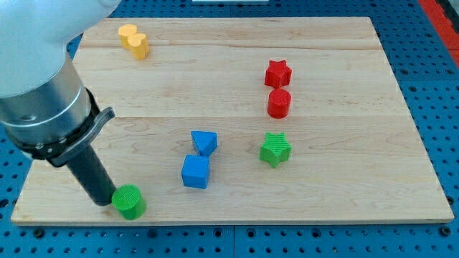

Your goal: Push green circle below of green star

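Observation:
The green circle [129, 202] lies near the board's bottom edge at the view's lower left. The green star [275, 150] sits right of centre, far to the right of the circle and a little higher. My tip [105, 201] is at the end of the dark rod, touching or almost touching the green circle's left side. The arm's large body fills the view's upper left.
A blue cube [196, 172] and a blue triangle [204, 142] stand between the circle and the star. A red star [277, 73] and a red cylinder [279, 103] lie above the green star. A yellow heart-like block [134, 39] sits at the top left. The wooden board [344, 179] lies on a blue pegboard.

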Controlling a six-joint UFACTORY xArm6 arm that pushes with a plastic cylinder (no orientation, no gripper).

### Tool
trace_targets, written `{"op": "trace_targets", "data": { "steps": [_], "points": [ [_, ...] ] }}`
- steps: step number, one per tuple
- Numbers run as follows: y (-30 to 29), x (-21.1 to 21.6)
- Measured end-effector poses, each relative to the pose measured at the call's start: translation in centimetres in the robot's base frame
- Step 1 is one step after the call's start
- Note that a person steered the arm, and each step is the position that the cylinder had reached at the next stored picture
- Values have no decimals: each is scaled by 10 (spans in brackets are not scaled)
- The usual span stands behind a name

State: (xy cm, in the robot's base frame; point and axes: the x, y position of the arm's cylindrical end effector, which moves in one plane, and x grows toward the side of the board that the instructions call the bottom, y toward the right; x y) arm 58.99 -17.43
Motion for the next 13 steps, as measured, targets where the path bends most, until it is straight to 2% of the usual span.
{"op": "trace_targets", "data": {
  "steps": [1,5,7,9,12,13],
  "points": [
    [-13,16],
    [150,-13],
    [130,-34],
    [180,-66],
    [204,-32],
    [186,-34]
  ]
}}
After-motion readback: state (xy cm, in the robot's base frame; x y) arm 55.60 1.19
